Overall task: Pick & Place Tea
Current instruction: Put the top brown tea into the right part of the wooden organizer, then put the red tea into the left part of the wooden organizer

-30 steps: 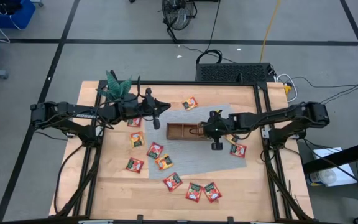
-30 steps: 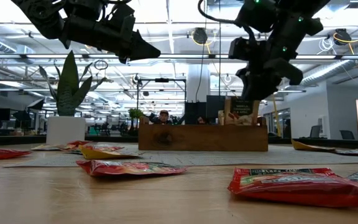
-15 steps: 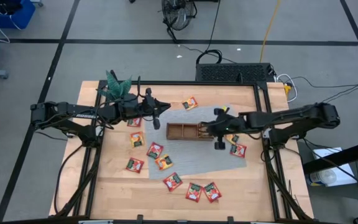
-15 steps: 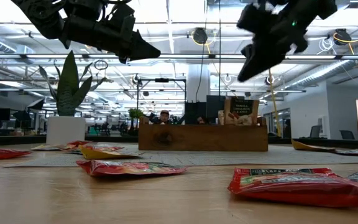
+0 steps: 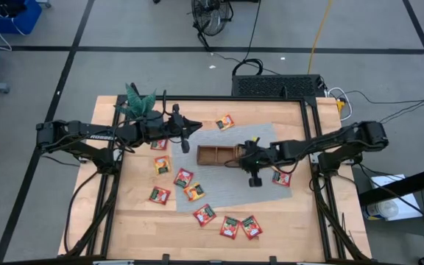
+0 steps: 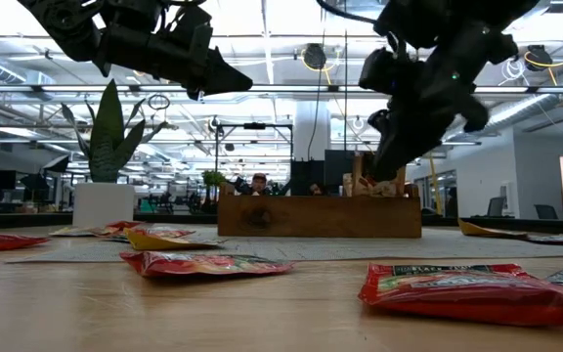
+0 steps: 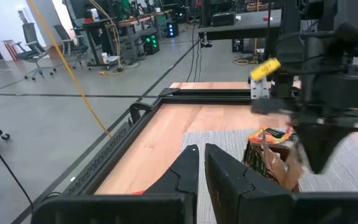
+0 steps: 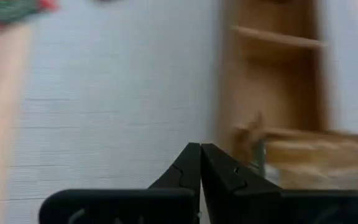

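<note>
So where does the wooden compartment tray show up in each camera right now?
High view: wooden tray at the grey mat's centre, the right pincer at its right end.
Low view: mid-picture, a long brown box, sachets standing at its right end.
Left wrist view: right of centre, partly hidden by the right arm.
Right wrist view: upper right, dividers visible.
Shared landmark: the grey mat beneath it.
</note>
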Tool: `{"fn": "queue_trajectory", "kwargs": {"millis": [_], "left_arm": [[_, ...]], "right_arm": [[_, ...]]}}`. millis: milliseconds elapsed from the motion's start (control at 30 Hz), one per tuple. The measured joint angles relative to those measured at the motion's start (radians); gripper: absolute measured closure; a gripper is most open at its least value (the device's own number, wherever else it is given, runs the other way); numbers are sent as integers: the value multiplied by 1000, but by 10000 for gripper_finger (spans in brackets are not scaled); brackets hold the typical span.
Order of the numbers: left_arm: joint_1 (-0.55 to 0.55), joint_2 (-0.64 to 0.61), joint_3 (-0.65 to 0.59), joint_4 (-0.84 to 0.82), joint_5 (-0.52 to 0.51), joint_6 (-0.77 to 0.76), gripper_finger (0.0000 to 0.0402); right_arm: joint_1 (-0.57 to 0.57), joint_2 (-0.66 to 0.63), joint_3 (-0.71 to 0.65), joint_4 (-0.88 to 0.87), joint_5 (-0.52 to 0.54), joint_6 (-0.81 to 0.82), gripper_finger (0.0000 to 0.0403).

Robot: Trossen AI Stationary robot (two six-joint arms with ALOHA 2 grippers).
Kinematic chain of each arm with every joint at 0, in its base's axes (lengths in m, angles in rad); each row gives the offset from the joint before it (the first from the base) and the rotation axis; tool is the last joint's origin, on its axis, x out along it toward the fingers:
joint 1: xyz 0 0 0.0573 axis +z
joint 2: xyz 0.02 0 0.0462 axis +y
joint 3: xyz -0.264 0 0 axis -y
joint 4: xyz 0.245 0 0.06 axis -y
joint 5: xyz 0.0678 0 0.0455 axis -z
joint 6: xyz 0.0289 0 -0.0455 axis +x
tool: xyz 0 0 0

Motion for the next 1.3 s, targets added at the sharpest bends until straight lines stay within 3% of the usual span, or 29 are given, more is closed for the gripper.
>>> {"fn": "queue_trajectory", "kwargs": {"millis": [133, 200, 367, 533, 633, 900, 1100, 1300], "left_arm": [[0, 0, 0, 4, 0, 0, 366], [0, 0, 0, 1, 0, 0, 366], [0, 0, 0, 0, 0, 0, 366], [0, 0, 0, 0, 0, 0, 366], [0, 0, 0, 0, 0, 0, 366], [0, 0, 0, 0, 0, 0, 366], [0, 0, 0, 1, 0, 0, 366], [0, 0, 0, -1, 0, 0, 366]], "right_arm": [[-7, -1, 1, -3, 218, -28, 403], [-13, -1, 1, -6, 272, -24, 403], [-12, -1, 1, 2, 278, 4, 403], [14, -8, 1, 53, 135, 7, 403], [32, -21, 2, 72, 127, -2, 403], [59, -113, -7, -27, 281, 59, 403], [80, -216, -110, -64, 419, 187, 403], [86, -335, -206, -47, 440, 224, 403]]}}
